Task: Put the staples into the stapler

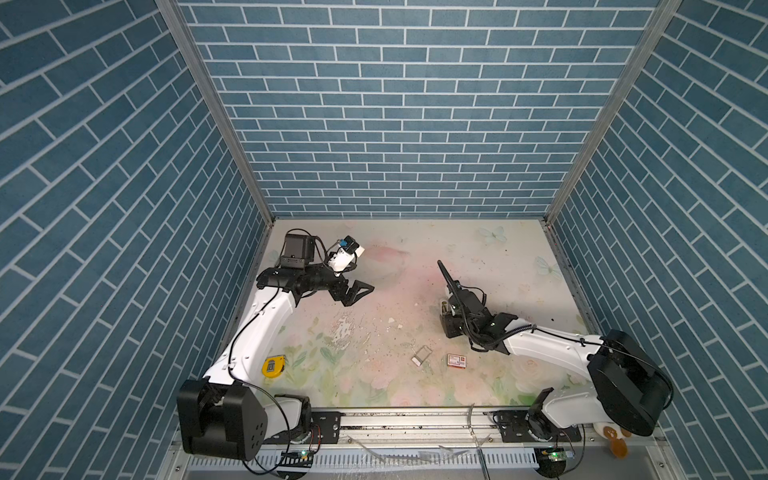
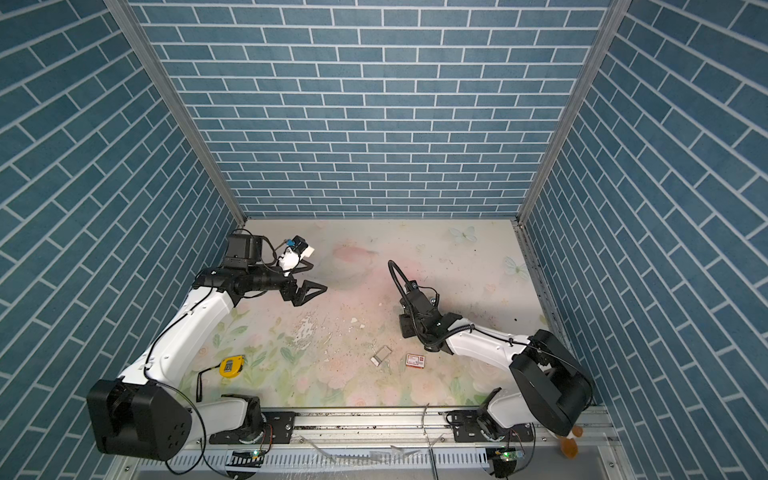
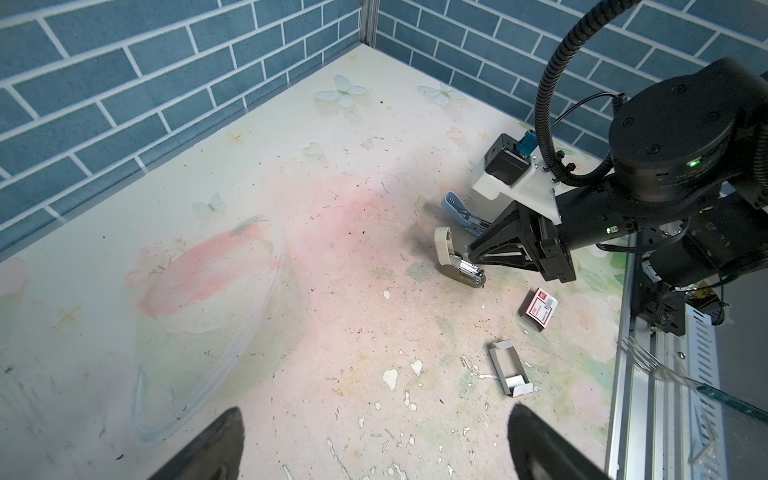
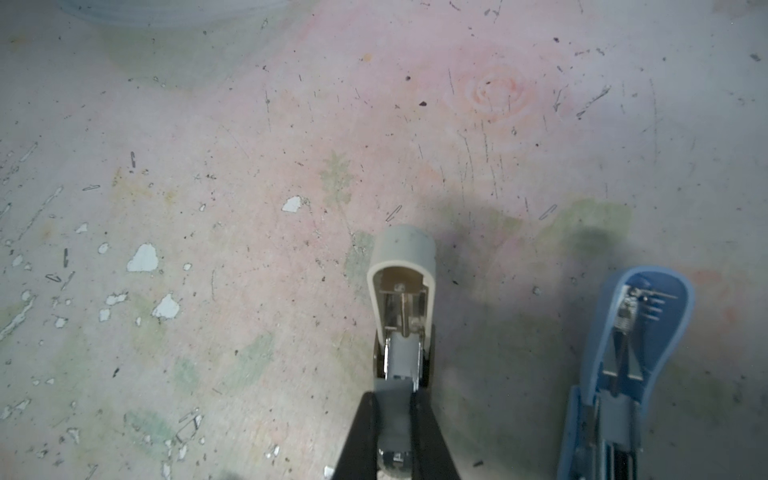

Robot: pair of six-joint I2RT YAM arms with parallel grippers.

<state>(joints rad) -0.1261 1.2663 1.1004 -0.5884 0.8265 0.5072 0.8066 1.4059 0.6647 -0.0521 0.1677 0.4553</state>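
The right wrist view showed the right fingers (image 4: 363, 436) pinching the flat grey strip of staples (image 4: 401, 357) in the channel of the open cream plastic stapler (image 4: 401, 257), toward the scuffed floral worktop's (image 4: 208, 124) right edge. In both top views the arm mostly hid this. A blue open stapler (image 4: 640, 332) lay just beside. The left fingers (image 3: 220, 449) were spread wide near the left edge. A red-and-white cardboard box (image 1: 456, 360) lay nearer the front edge.
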